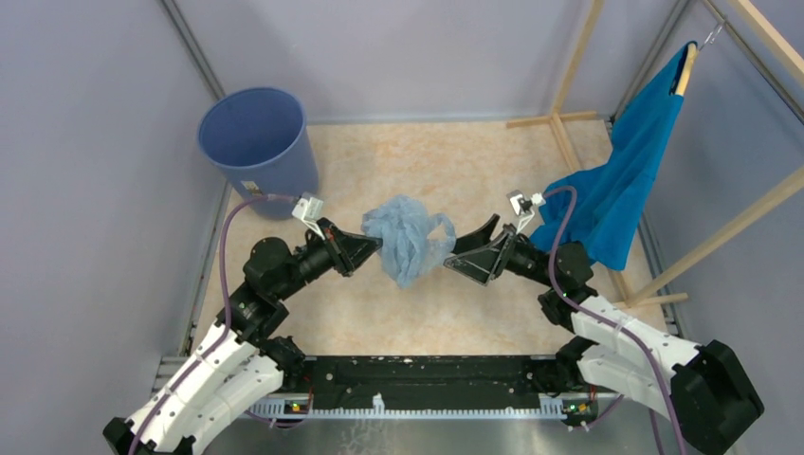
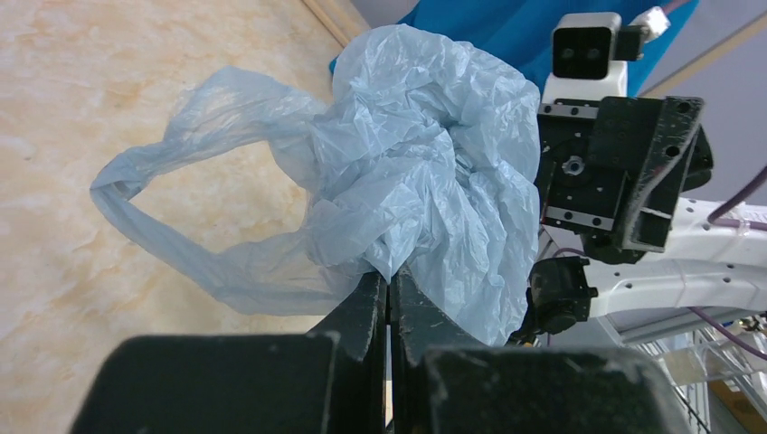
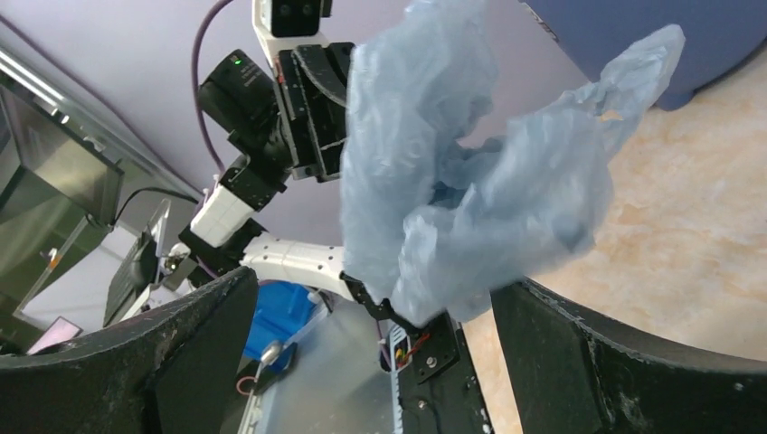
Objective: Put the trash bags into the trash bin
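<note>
From above, the crumpled translucent pale-blue plastic trash bag [image 1: 408, 239] hangs over the beige counter [image 1: 427, 152] between both arms, well apart from the round blue plastic bin [image 1: 275, 171] at far left. Left wrist: the left gripper [image 2: 391, 285] has its jaws pressed together, pinching the film. Right wrist: the right gripper [image 3: 371, 298] has its jaws spread wide, the bag just ahead.

At my two o'clock, an opaque teal-blue cloth [image 1: 621, 185] hangs from a wooden hanger [image 1: 685, 68] within a pale wooden-slat frame [image 1: 576, 59].
</note>
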Robot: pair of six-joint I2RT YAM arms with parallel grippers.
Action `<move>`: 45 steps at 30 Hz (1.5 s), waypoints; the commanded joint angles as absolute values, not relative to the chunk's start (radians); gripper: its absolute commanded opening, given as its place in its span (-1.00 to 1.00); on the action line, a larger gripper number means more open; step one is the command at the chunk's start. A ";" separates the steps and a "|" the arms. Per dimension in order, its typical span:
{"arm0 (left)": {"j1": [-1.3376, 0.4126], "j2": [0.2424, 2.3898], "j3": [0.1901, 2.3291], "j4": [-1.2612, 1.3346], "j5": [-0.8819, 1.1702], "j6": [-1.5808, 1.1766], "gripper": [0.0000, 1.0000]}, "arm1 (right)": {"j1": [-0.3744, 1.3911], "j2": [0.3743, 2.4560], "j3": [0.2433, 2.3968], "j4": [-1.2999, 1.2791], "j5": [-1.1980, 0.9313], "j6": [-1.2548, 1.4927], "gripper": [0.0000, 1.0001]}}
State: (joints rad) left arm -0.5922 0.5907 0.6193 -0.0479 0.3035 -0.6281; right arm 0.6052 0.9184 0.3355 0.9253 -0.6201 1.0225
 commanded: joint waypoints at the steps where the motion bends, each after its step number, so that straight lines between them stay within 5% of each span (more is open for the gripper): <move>1: -0.590 0.582 0.658 -0.064 0.237 -0.604 -1.00 | 0.598 0.885 0.379 0.952 -0.634 0.993 0.97; 8: -0.590 0.588 0.649 -0.015 0.292 -0.624 -1.00 | 0.598 0.934 0.437 0.847 -0.518 0.969 0.89; 14: -0.590 0.579 0.621 0.059 0.337 -0.654 -1.00 | 0.597 1.045 0.421 0.938 -0.452 1.064 0.57; 23: -0.590 0.499 0.627 0.009 0.146 -0.684 -1.00 | 0.492 1.042 0.268 0.854 -0.394 1.142 -1.00; 31: -0.590 0.444 0.602 -0.111 -0.105 -0.800 -1.00 | 0.443 0.996 0.179 0.890 -0.556 1.147 -1.00; 37: -0.590 0.474 0.645 -0.323 -0.339 -0.996 -1.00 | 0.443 0.901 0.229 0.587 -0.539 0.971 -1.00; 45: -0.590 0.519 0.610 -0.258 -0.253 -1.028 -1.00 | 0.441 0.861 0.411 0.207 -0.500 0.704 -0.92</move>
